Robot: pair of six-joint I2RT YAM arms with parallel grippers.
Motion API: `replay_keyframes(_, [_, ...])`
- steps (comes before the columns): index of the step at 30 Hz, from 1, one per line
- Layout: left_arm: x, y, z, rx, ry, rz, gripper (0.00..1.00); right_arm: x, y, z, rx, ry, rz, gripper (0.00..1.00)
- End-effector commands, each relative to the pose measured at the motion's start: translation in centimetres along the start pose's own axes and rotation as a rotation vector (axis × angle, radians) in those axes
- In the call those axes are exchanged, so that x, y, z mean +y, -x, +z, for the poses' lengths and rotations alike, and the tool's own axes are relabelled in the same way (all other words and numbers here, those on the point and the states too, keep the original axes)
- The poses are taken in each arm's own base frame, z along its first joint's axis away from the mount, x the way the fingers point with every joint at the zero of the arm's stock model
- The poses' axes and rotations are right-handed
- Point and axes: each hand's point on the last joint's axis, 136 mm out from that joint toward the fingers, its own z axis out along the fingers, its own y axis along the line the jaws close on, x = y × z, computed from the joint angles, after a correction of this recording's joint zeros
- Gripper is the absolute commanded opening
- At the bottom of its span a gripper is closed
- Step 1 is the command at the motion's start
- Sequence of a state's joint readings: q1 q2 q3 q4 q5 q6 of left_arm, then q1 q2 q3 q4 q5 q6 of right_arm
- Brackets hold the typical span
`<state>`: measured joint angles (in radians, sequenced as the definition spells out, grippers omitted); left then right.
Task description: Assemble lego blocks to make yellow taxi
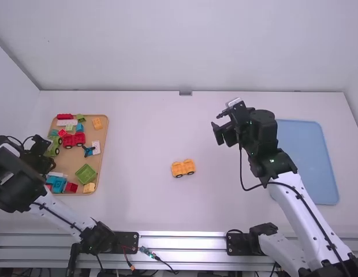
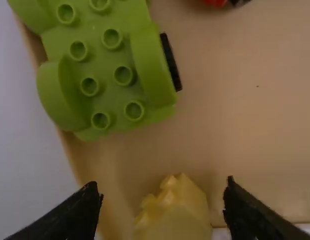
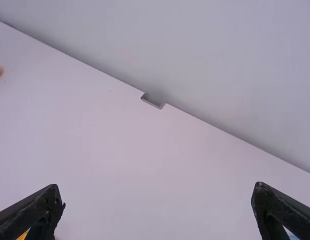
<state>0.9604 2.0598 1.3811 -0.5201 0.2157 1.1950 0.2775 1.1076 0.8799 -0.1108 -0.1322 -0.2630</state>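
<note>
The yellow-orange wheeled base [image 1: 183, 168] stands on the table's middle; a bit of this base [image 3: 22, 235] shows beside a finger in the right wrist view. My left gripper [image 1: 40, 157] is over the left side of the tray. In the left wrist view, the left gripper [image 2: 161, 189] is open, with a yellow block [image 2: 179, 212] in the gap between its fingers, not gripped. More yellow blocks, one at the back [image 1: 97, 123] and one at the front [image 1: 89, 187], lie in the tray. My right gripper [image 1: 217, 123] hangs right of the base; in its wrist view, the right gripper [image 3: 157, 192] is open and holds nothing.
The wooden tray [image 1: 101, 151] at the left carries a green wheeled base [image 2: 107, 70], a red vehicle [image 1: 74, 139], a green block [image 1: 85, 173] and several other coloured pieces. A blue flat tray [image 1: 309, 161] lies at the right, partly behind the right arm.
</note>
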Motion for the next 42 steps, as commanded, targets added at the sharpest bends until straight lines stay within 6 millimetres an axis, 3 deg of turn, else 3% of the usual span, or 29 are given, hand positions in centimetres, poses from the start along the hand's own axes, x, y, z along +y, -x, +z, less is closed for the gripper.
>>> replay_keyframes(1, [0.2, -1.3, 1.0, 0.084, 0.012, -0.045, 0.45, -0.5, 1.8, -0.5, -0.039, -0.012, 0.000, 0.99])
replay_keyframes(10, [0.1, -0.9, 1.0, 0.140, 0.035, -0.050, 0.50, -0.5, 1.7, -0.5, -0.036, -0.011, 0.000, 0.99])
replay_keyframes(19, [-0.2, -0.1, 1.1, 0.087, 0.013, -0.056, 0.28, -0.3, 1.7, -0.5, -0.037, -0.007, -0.002, 0.99])
replay_keyframes(25, [-0.6, 1.1, 1.4, 0.077, 0.010, -0.026, 0.28, -0.3, 1.7, -0.5, -0.037, -0.006, -0.003, 0.99])
replay_keyframes(30, [-1.7, 2.8, 1.8, 0.093, 0.005, 0.029, 0.36, -0.1, 1.8, -0.5, -0.038, -0.002, -0.004, 0.99])
replay_keyframes(38, [-3.5, 5.8, 2.4, 0.086, -0.004, 0.101, 0.35, 0.0, 1.8, -0.5, -0.037, 0.000, -0.005, 0.99])
replay_keyframes(39, [-3.2, 5.7, 2.3, 0.096, 0.011, 0.096, 0.45, 0.0, 1.8, -0.5, -0.037, 0.002, -0.007, 0.99])
replay_keyframes(42, [-2.3, 5.3, 2.3, 0.108, 0.051, 0.042, 0.54, 0.1, 1.8, -0.5, -0.036, 0.003, -0.007, 0.99])
